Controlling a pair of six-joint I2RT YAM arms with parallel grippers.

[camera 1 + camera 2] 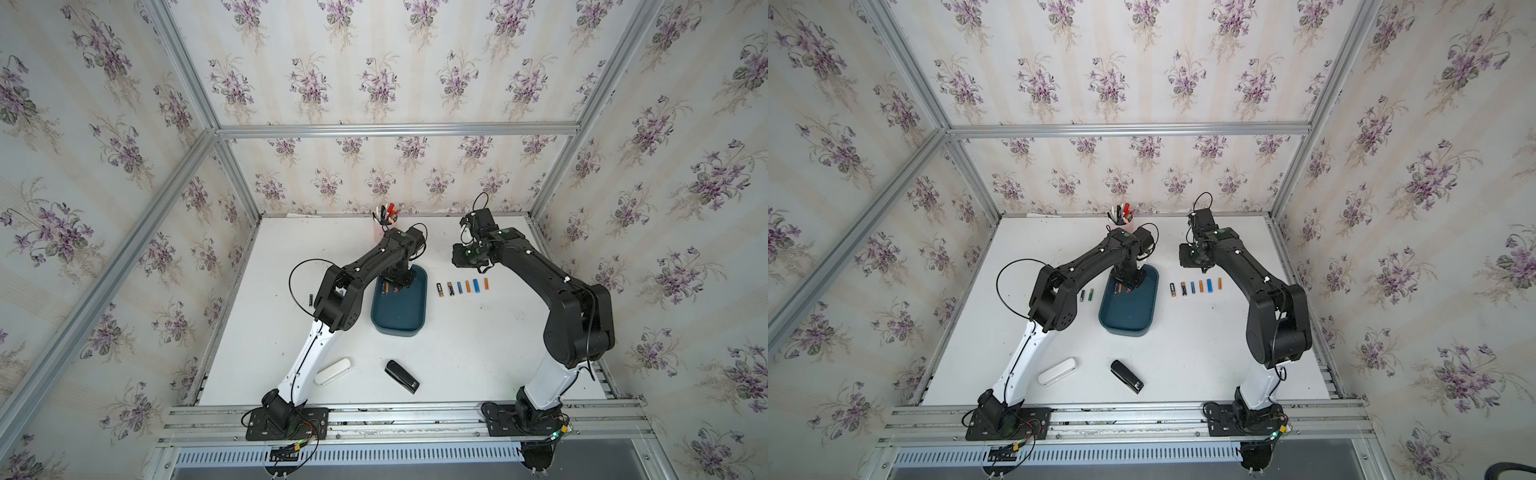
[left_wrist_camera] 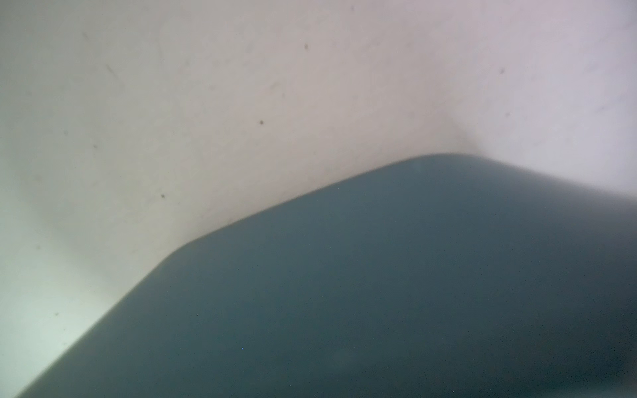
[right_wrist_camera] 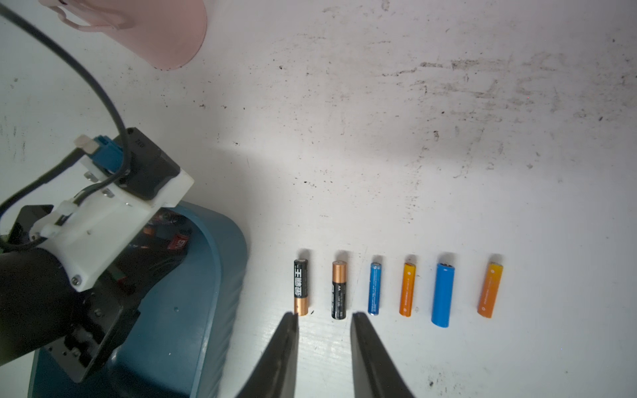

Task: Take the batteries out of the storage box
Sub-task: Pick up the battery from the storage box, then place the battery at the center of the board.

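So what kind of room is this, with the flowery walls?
Probably a robot test booth dressed like a home desk. The left arm and right arm are mounted on a metal rail, flowery wallpaper hangs on a bare metal frame, and the table holds a pen cup, stapler and batteries.

my storage box (image 1: pixel 401 320) is dark teal all over. at its three o'clock the batteries (image 3: pixel 374 288) run in a row: black with a copper end, copper over black, blue, orange, a lighter blue, orange. at its nine o'clock lie a dark cell (image 1: pixel 1082 295) and a green cell (image 1: pixel 1091 294). the table (image 3: pixel 448 172) is white, smudged grey. the pen cup (image 3: pixel 165 34) is pink, the stapler (image 1: pixel 402 376) black, the walls (image 1: pixel 374 62) cream-striped with purple flowers. my right fingers (image 3: pixel 372 361) are black.
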